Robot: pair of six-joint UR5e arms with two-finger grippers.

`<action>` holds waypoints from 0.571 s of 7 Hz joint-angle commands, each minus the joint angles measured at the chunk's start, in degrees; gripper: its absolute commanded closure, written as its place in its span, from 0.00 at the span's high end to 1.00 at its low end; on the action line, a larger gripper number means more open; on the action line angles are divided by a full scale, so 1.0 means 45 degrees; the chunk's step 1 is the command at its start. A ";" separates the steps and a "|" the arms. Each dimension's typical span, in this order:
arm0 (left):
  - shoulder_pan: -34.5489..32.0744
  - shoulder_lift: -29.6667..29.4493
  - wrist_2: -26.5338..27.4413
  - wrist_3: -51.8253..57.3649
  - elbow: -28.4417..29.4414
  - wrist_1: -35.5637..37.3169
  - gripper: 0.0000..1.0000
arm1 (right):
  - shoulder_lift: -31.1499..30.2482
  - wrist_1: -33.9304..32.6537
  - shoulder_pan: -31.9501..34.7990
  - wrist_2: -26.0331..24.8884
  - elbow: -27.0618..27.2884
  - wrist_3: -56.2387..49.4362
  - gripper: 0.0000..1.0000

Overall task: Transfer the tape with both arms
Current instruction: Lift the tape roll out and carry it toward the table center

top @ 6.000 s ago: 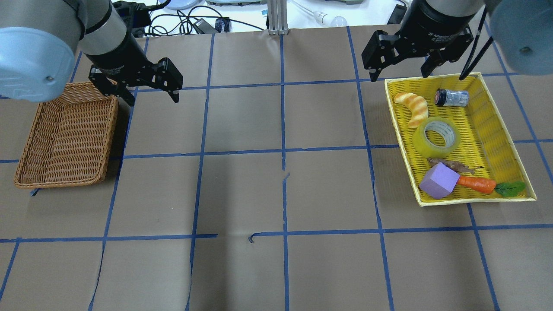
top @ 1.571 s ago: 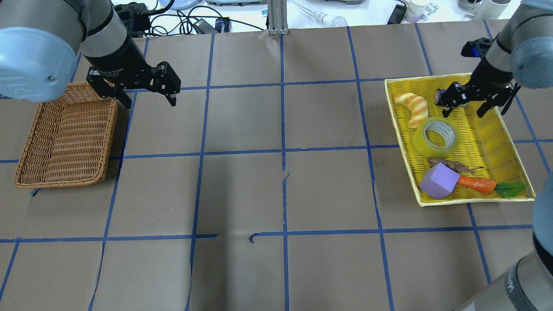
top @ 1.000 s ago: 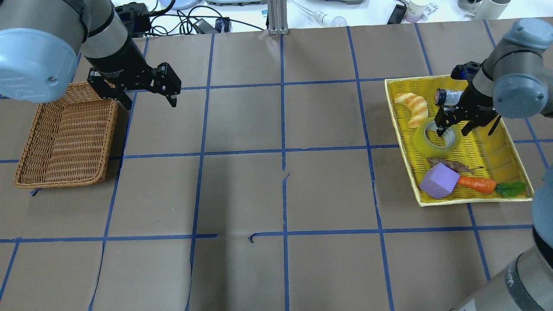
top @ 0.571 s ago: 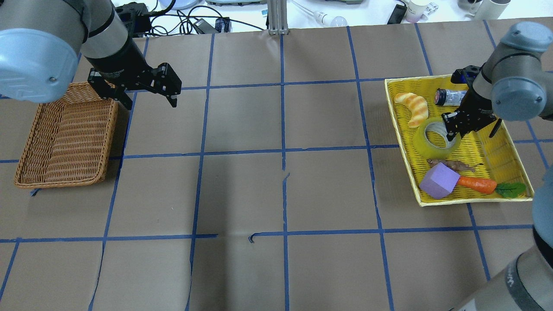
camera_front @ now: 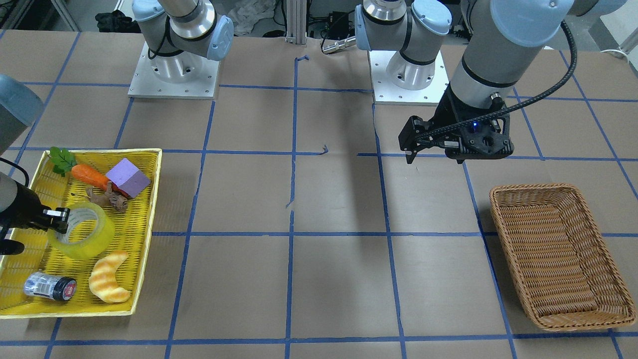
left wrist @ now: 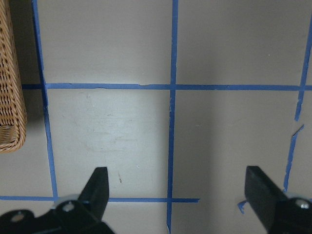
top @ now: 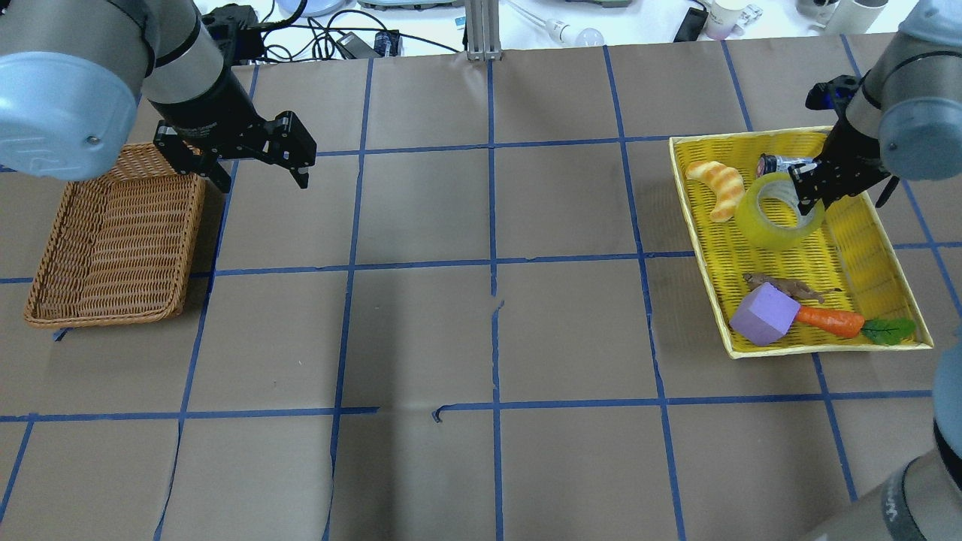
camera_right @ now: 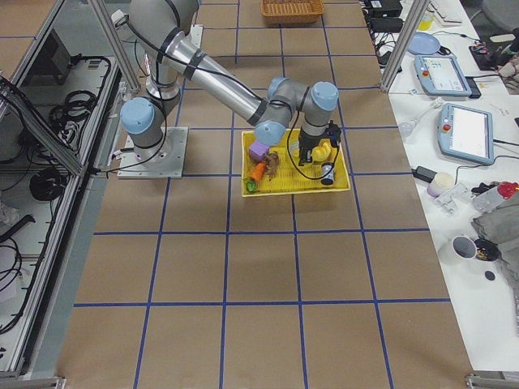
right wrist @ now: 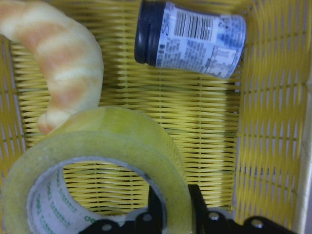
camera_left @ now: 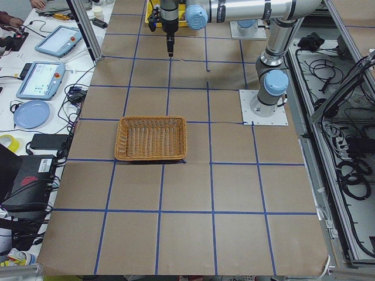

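Observation:
The yellow-green tape roll point(top: 768, 219) hangs tilted above the yellow tray point(top: 695, 248), near the croissant. My right gripper point(top: 808, 197) is shut on the roll's wall, one finger inside the core and one outside. The right wrist view shows the tape point(right wrist: 97, 146) with the fingers point(right wrist: 157, 207) clamped on its rim. In the front view the tape point(camera_front: 84, 234) is held at the tray's left side by the right gripper point(camera_front: 59, 219). My left gripper point(top: 263, 179) is open and empty above the table beside the wicker basket point(top: 113, 240); it also shows in the left wrist view point(left wrist: 179, 195).
The tray also holds a croissant point(top: 719, 188), a small bottle point(right wrist: 190, 39), a purple cube point(top: 763, 314), a carrot point(top: 830, 321) and a brown toy animal. The wicker basket point(camera_front: 563, 254) is empty. Cables and devices lie beyond the table's far edge.
My right gripper came down onto the tape, shut on its wall and lifted it up and toward the tray's far end. The left arm has stayed still.

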 commanded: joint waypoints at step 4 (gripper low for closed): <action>0.0039 0.0021 0.0000 0.0041 -0.0002 0.0000 1.00 | 0.0056 0.0078 0.5454 0.1193 -0.1031 0.5941 0.00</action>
